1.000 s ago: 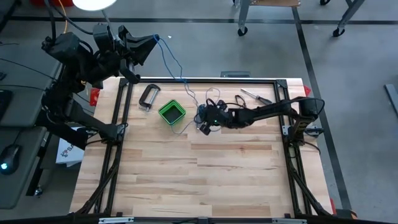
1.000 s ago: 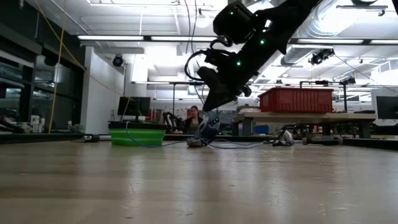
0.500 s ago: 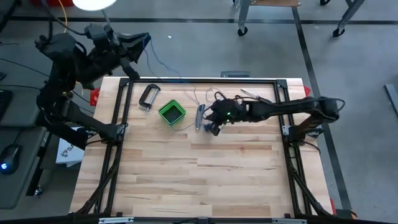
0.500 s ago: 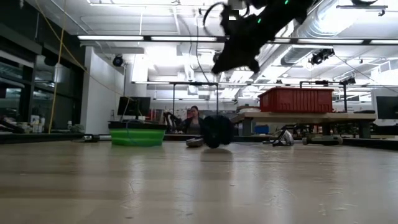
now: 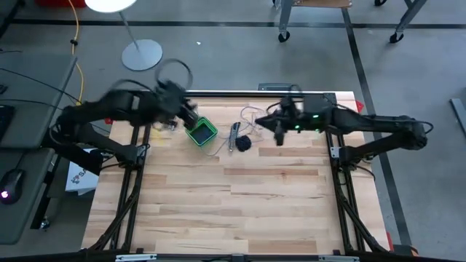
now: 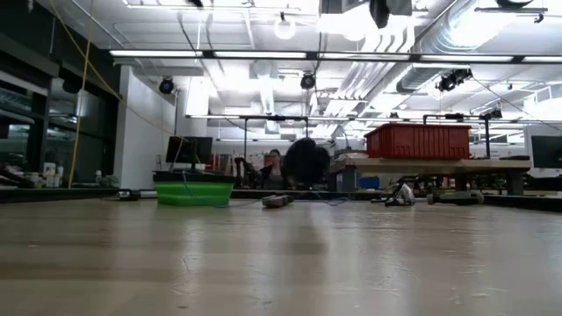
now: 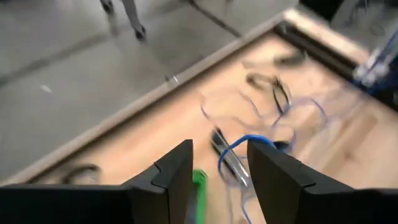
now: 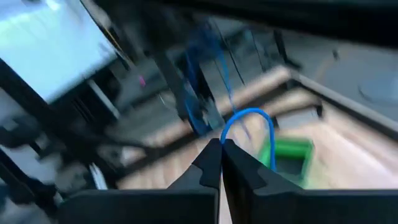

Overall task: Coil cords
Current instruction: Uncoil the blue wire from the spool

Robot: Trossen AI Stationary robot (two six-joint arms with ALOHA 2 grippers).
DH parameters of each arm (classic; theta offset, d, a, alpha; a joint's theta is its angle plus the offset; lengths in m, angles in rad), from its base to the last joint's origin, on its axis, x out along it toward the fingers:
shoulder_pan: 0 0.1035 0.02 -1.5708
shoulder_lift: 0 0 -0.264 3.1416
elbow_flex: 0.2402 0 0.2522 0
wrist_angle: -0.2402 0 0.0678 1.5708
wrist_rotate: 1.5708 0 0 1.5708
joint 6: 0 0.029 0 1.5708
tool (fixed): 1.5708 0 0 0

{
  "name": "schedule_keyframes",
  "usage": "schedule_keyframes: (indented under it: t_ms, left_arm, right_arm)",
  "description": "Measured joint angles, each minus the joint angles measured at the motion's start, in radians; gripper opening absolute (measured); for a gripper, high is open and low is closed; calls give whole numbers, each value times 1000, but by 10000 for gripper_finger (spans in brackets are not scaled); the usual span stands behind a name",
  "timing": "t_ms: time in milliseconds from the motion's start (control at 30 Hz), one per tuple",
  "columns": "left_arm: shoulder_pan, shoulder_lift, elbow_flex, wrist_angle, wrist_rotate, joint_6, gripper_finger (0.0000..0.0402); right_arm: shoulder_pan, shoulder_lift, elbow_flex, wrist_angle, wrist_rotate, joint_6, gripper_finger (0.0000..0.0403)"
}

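We judge the thin blue-grey wire light and limp; right pincer together on it, left pincer apart.

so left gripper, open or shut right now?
Open. In the left wrist view the left gripper shows its two dark fingers apart, with the blue wire and table visible through the gap.

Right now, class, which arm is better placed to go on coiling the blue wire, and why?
Probably the right: its pincer is shut on a loop of the blue wire. The left pincer is open near the green box, holding nothing.
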Motion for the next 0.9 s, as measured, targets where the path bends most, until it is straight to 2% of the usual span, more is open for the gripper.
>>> schedule_keyframes:
  t_ms: [233, 400, 500, 700, 900]
  left_arm:
    - [-1, 1, -404, 498, 213, -102, 150]
    - [0, 6, -598, 721, 264, -209, 150]
    - [1, 6, -667, 748, 266, -277, 150]
    - [1, 6, -731, 845, 338, -346, 150]
    - [12, 5, -730, 1142, 353, -299, 150]
  right_arm:
    - [2, -95, 0, 159, 3, 16, 0]
    - [20, -123, 40, 268, 3, -8, 0]
    - [35, -117, 118, 268, -1, -64, 0]
    - [62, -72, 305, 211, -4, -183, 0]
    - [75, -3, 497, 142, -27, -279, 0]
